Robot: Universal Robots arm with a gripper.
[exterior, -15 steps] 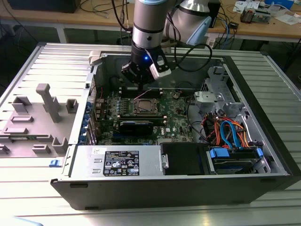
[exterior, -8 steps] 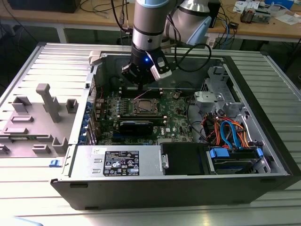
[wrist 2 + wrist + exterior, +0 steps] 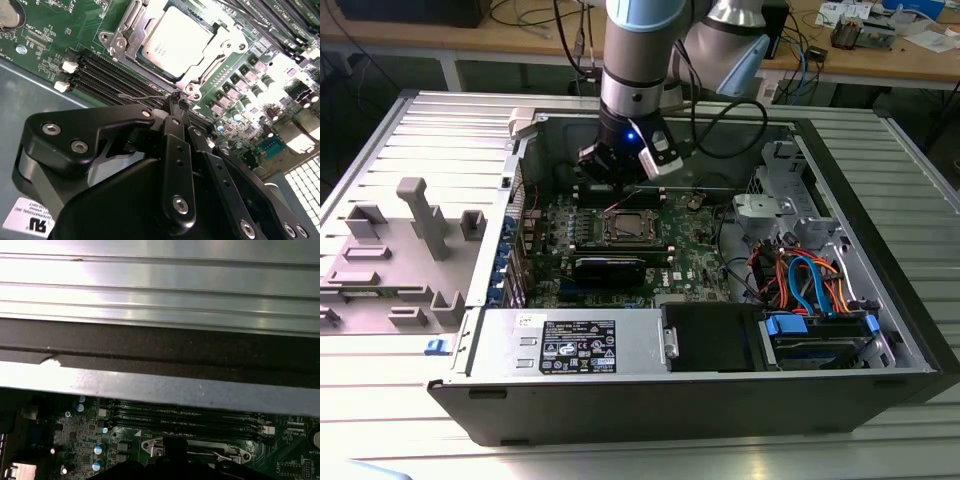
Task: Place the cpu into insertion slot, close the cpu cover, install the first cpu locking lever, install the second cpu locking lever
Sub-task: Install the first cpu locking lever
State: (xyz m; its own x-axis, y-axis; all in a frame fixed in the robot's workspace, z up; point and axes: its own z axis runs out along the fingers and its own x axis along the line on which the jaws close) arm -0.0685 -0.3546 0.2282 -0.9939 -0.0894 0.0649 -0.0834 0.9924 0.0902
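Right now the cpu [image 3: 172,42] sits flat in the slot [image 3: 131,30], silver top up, and the cover [image 3: 210,47] is down over it, its window framing the chip, so those two steps look done. The gripper [image 3: 176,100] has its fingers pinched together at the tips, right at the socket corner nearest the memory slots [image 3: 107,75]. A thin wire lever [image 3: 137,96] runs into the fingertips there; it looks like the tips are on it, but I can't tell if they actually grip it or just press it. Narrow closed tips make sense here: little room between socket frame and memory slots, and a lever is a thin rod. In the exterior view the arm [image 3: 638,90] comes down into the open case [image 3: 880,250] from above, wrist just behind the socket [image 3: 623,228], likely so the tips can work along the frame edge. The first wrist view looks across the board at the case wall [image 3: 160,385], with the socket frame [image 3: 195,447] low in shot. Whether either lever is hooked yet I can't make out.
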